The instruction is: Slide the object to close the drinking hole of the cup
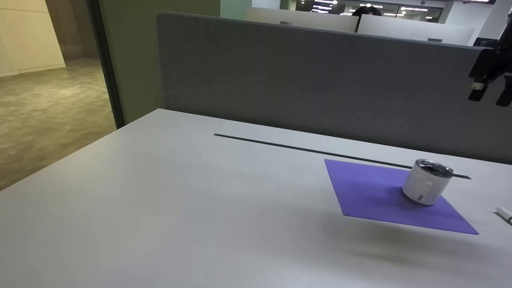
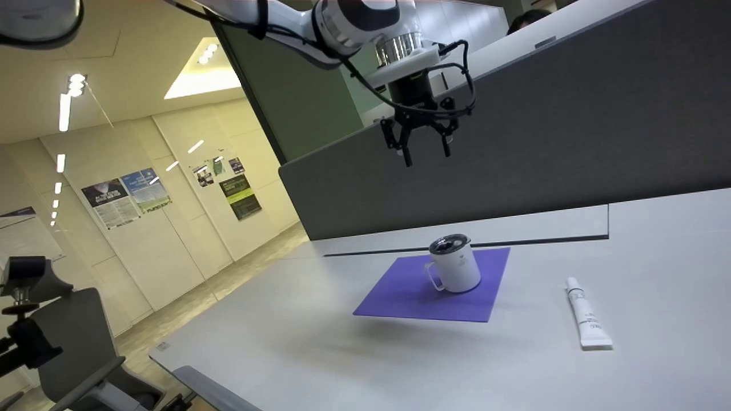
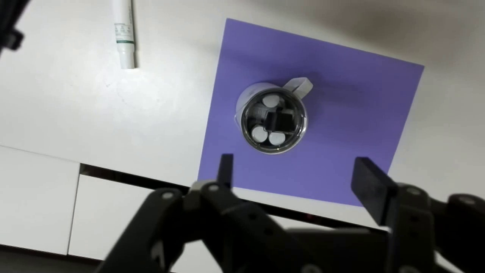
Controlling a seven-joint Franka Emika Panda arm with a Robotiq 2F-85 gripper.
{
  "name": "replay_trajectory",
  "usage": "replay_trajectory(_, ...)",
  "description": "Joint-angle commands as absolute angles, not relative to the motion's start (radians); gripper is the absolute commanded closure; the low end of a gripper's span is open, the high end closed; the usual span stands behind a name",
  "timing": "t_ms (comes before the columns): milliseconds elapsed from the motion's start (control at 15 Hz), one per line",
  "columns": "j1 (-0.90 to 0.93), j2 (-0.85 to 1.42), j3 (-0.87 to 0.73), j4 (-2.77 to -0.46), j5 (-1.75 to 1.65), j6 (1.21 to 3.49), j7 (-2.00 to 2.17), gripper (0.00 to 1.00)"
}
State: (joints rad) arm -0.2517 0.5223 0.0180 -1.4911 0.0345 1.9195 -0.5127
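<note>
The cup is a short white mug (image 1: 424, 188) with a handle, upright on a purple mat (image 1: 360, 196); it also shows in an exterior view (image 2: 460, 271). In the wrist view the cup's clear, dark-looking lid (image 3: 253, 117) faces up, with a black slider (image 3: 282, 121) near its middle. Whether the drinking hole is open or covered, I cannot tell. My gripper (image 3: 294, 167) is open and empty, its fingers wide apart. It hangs well above the cup and the table in both exterior views (image 1: 491, 98) (image 2: 427, 157), touching nothing.
A white tube (image 2: 587, 319) lies on the table beside the mat, and also shows in the wrist view (image 3: 124, 34). A tall dark grey partition (image 2: 548, 131) stands along the table's back edge. A narrow dark slot (image 1: 304, 149) runs along the table between mat and partition.
</note>
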Motion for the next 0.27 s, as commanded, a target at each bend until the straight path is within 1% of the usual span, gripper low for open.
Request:
replay_trajectory(0,-0.218,0.546,-0.009,-1.446,-0.028,1.839,-0.507,0.00)
replay_trajectory(67,-0.233,0.526,0.001,-1.487,0.006,1.891,-0.516,0.05)
replay_trajectory(133,-0.229,0.529,0.000,-1.487,-0.004,1.879,-0.516,0.00)
replay_trajectory(200,-0.225,0.530,-0.002,-1.487,-0.010,1.875,-0.515,0.00)
